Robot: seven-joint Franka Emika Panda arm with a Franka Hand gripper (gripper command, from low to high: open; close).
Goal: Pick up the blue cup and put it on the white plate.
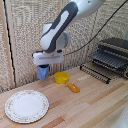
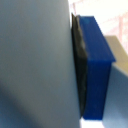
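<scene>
Nearest the camera in the exterior view, the white plate (image 1: 26, 106) with its thin brownish rim band lies flat on the wooden table (image 1: 90, 107), toward the exterior view's left, and nothing sits on it. Up and behind it, the blue cup (image 1: 43, 72) hangs clear of the table, clamped in the gripper (image 1: 43, 66), whose fingers are closed on the cup's upper part. The cup sits above the table's back edge, beyond the plate's far rim and not over its middle. Just to the exterior view's right of the cup, the yellow bowl (image 1: 62, 77) rests on the table, and a small orange object (image 1: 73, 88) lies a little nearer than the bowl. Farther back on the exterior view's right stands a dark toaster oven (image 1: 112, 56), its rack pulled out. From the wrist, it's a tight close-up: a blue fingertip (image 2: 97, 70) with a dark pad pressed against a pale blue wall.
</scene>
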